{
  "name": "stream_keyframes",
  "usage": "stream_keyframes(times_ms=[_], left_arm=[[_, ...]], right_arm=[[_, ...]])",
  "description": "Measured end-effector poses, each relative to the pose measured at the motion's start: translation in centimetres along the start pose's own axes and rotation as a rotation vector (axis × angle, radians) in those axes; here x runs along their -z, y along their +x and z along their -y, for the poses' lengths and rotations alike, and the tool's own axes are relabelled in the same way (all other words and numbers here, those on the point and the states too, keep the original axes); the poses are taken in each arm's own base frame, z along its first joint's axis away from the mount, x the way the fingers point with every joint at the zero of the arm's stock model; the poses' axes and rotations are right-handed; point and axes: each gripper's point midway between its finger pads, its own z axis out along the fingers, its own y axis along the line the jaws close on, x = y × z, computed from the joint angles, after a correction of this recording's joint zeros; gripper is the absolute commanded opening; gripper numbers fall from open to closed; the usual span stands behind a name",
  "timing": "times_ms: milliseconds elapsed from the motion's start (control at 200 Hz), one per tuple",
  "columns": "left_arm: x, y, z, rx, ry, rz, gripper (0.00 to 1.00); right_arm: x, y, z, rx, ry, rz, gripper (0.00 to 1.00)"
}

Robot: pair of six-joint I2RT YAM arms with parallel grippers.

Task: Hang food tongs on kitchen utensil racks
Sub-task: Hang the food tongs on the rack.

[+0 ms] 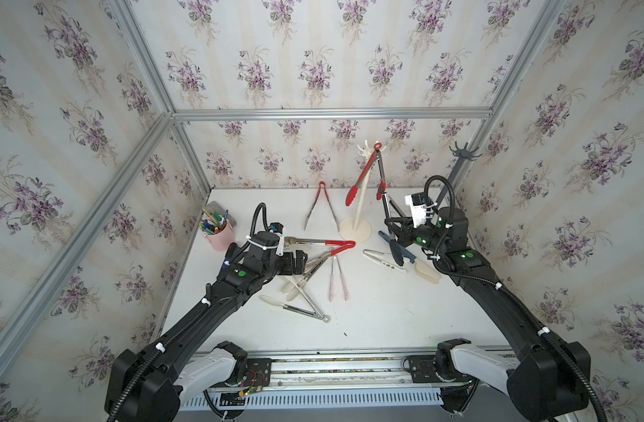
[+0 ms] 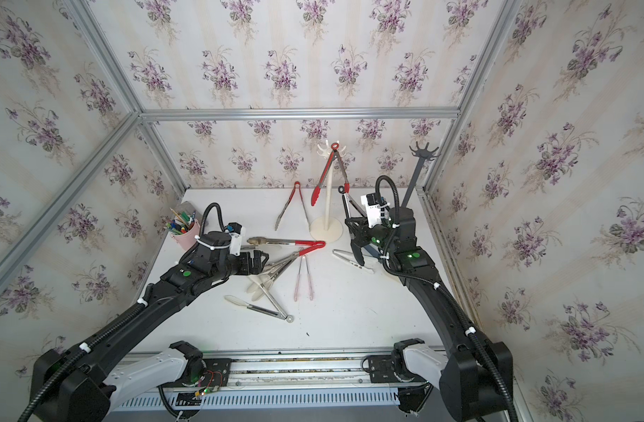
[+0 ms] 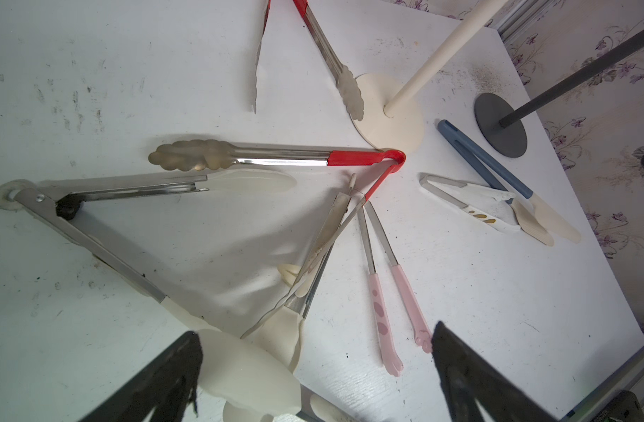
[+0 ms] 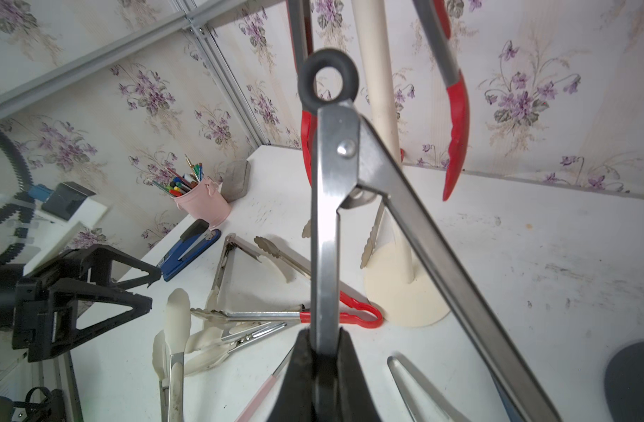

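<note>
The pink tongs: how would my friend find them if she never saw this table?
Start at the white table and find the cream-white rack near the back. Come from its round base toward the robot, just past the bend of the red-handled tongs lying flat. The pink tongs lie there, the only pair with slim arms ending in pink paw-shaped tips.

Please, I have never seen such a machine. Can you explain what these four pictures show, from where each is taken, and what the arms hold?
Two robot arms work over a white table. Two pictures look down from above; the other two come from cameras on the wrists. Several tongs lie on the table, near a pink cup of pens. The right gripper is shut on steel tongs with a black ring. The left gripper is open above cream-tipped tongs, holding nothing. Red tongs hang on the cream rack; the dark grey rack carries none.
</note>
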Motion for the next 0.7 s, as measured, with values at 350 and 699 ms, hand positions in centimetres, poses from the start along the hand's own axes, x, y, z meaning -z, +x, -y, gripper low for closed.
stream_keyframes(times_ms=[350, 699], left_arm=[[0.0, -0.2, 0.4, -0.007, 0.018, -0.002, 0.99], [0.1, -0.4, 1.0, -0.019, 0.047, -0.005, 0.99]], right_arm=[[0.3, -4.3, 0.7, 0.039, -0.045, 0.11, 0.0], [-1.0, -8.5, 2.1, 0.061, -0.083, 0.183, 0.0]])
